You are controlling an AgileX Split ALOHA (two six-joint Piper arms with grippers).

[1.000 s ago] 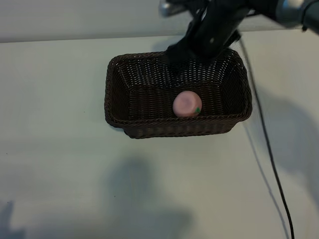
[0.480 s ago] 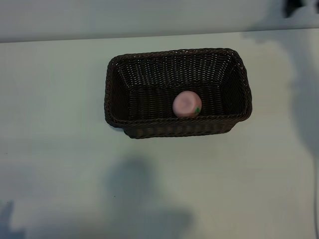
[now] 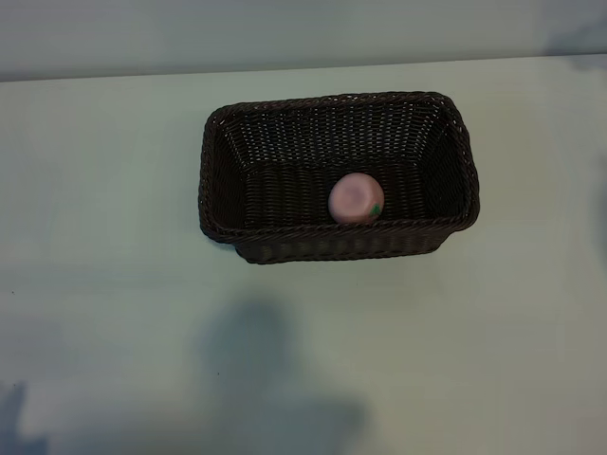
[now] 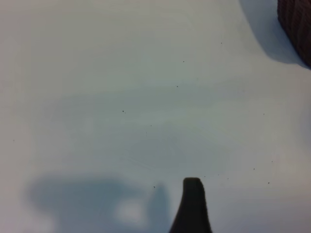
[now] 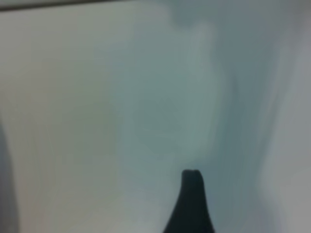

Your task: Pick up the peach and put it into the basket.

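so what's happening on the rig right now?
The small round pale-pink peach sits inside the large dark-brown woven wicker basket, against its near wall. Nothing is handling it: neither arm shows in the exterior view. Each wrist view shows only one dark finger over bare table, holding nothing. The placement looks done.

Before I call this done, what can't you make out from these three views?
- Both arms: outside the exterior view's edges, so their positions are unknown.
- Left gripper: only one fingertip shows in the left wrist view; the rest is cut off.
- Right gripper: one fingertip shows; the right wrist view is smeared by blur.
- Peach: its underside is hidden by the basket's near wall.
- Basket in the left wrist view: only a corner, cropped.
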